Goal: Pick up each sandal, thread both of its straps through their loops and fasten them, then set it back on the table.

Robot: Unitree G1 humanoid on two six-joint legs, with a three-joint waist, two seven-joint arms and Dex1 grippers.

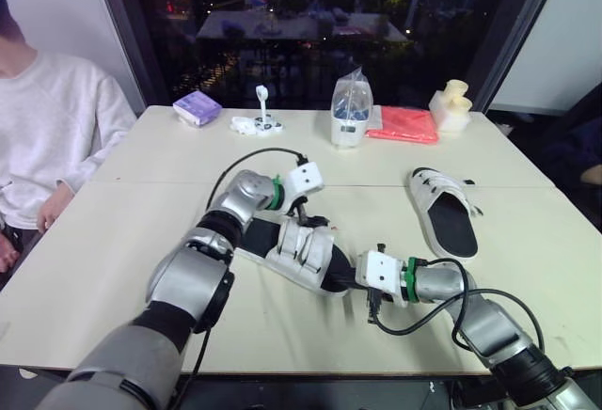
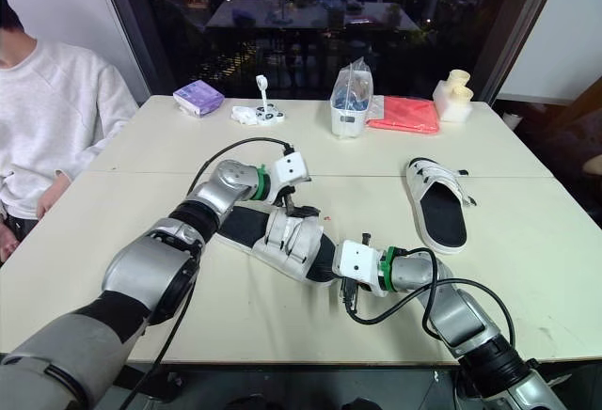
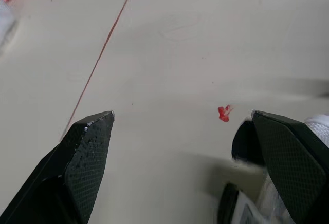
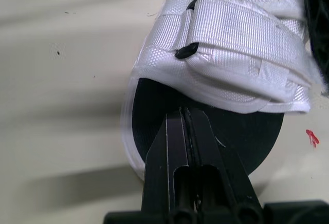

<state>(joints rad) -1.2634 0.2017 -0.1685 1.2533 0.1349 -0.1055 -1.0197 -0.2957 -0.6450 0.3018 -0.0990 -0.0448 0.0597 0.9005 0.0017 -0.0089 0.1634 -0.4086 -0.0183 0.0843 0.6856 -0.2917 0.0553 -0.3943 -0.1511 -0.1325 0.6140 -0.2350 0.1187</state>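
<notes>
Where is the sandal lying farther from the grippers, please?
In the head views, that sandal lies on the right, between the red cloth and the right gripper.

A white-strapped, black-soled sandal point(image 1: 301, 252) lies in the middle of the pale bench point(image 1: 141, 203); a second matching sandal point(image 1: 444, 211) lies well apart to its right. Behind them, left to right: purple packet point(image 1: 197, 106), clear plastic bag point(image 1: 351, 109), red folded cloth point(image 1: 403, 124).

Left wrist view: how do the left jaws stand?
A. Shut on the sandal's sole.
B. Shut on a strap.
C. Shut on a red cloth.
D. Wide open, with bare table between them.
D: the left jaws stand far apart, with bare table between the two fingers; the sandal lies beside one finger, not gripped.
</notes>
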